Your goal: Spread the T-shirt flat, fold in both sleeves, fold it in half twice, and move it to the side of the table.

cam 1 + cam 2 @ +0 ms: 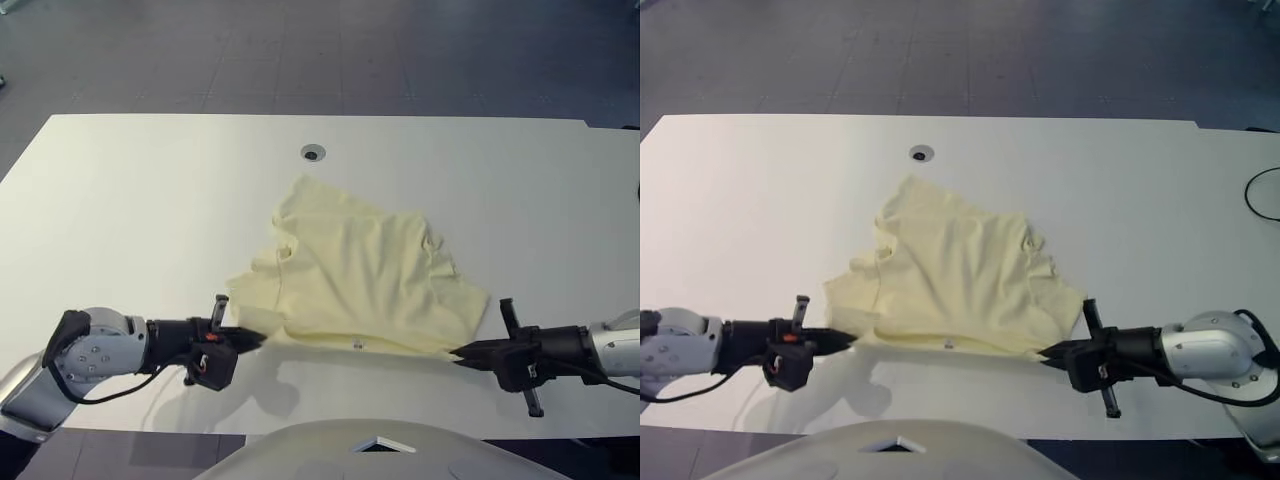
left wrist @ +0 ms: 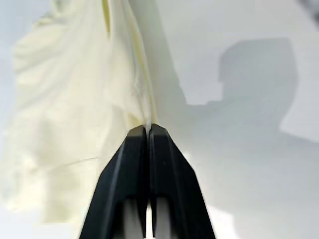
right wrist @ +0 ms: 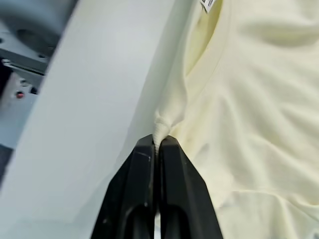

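Here, taking the tabletop as a dial with 6 o'clock at the robot's edge, one pale yellow cotton T-shirt point(image 1: 360, 280) lies rumpled just on the 6 o'clock side of the centre of the white rectangular table point(image 1: 120, 200). Its far part bunches toward 12 o'clock and rests on the surface. Its near edge is drawn out in a nearly straight line between the two grippers, running roughly parallel to the table's 6 o'clock edge, with shadow on the table beneath it. One small white label point(image 1: 357, 344) shows midway along that edge.

The black two-fingered left gripper point(image 1: 262, 340) comes in from 8 o'clock. Its fingers are pressed together on the shirt's near left corner, and the left wrist view shows cloth pinched at their tips. The black two-fingered right gripper point(image 1: 458, 353) comes in from 4 o'clock and is clamped likewise on the near right corner, where a small tuft of fabric is gathered between the tips.

White tabletop runs wide from the shirt toward 9 o'clock and 3 o'clock, and a narrower strip separates the stretched edge from the 6 o'clock rim. One round cable grommet point(image 1: 313, 153) sits at 12 o'clock, just beyond the shirt's far tip. One black cable loop point(image 1: 1262, 200) shows at the 3 o'clock edge.
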`<action>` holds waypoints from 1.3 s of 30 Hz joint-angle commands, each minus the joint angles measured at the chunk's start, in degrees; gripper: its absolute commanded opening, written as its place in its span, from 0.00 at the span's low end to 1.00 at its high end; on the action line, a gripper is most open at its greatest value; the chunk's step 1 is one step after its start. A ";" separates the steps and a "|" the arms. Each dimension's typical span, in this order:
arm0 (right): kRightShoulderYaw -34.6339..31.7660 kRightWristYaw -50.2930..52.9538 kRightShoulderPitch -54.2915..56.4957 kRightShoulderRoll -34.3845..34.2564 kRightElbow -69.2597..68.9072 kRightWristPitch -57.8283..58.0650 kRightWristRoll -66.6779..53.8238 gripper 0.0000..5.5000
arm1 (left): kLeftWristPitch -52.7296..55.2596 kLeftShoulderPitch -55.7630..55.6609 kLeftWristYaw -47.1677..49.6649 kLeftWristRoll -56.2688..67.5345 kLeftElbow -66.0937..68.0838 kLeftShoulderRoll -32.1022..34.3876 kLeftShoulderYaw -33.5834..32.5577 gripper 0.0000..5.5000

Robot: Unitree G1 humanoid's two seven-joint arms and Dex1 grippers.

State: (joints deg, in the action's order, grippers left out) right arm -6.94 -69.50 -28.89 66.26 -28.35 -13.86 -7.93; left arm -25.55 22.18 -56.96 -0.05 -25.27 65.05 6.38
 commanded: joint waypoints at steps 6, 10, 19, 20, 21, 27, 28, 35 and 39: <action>0.71 -3.13 -5.40 0.62 -3.26 1.08 -1.73 0.00 | 1.53 5.50 -4.51 -0.27 -0.71 4.14 -2.51 0.00; 1.00 -2.87 -5.46 0.41 -4.49 2.66 -2.76 0.00 | 1.30 6.96 -5.06 -0.40 -0.73 4.40 -4.32 0.00; -5.00 -1.52 -3.85 -1.48 -7.14 3.71 -7.30 0.19 | 3.04 12.88 -5.96 3.39 -3.86 4.25 -10.62 0.24; -6.58 -2.12 -4.36 -1.48 -7.81 4.11 -8.73 0.23 | 3.16 14.48 -6.77 4.25 -4.33 4.41 -11.76 0.28; -8.23 -2.75 -4.71 -1.53 -8.25 4.42 -9.94 0.27 | 3.54 15.66 -7.50 5.56 -5.16 4.33 -13.01 0.31; -13.80 -6.51 -4.61 -1.55 -8.81 7.49 -16.50 0.45 | 7.20 11.39 -7.57 11.25 -7.87 2.51 -17.41 0.50; -14.02 -7.18 -5.10 -1.69 -8.78 7.25 -16.20 0.48 | 8.15 9.05 -6.56 11.27 -7.63 1.60 -16.45 0.53; -15.76 -7.27 -2.37 -3.16 -7.79 9.12 -18.96 0.64 | 8.85 -5.61 -1.34 1.45 -1.58 -7.97 -3.23 0.70; -8.87 3.03 13.61 -5.69 1.82 12.27 -11.89 0.76 | 7.53 -9.03 -0.15 -5.22 3.13 -10.63 2.11 0.82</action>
State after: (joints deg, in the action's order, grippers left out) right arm -19.94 -72.07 -24.04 62.55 -31.86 -3.46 -24.40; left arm -17.41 14.87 -57.70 -1.56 -24.73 55.68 5.49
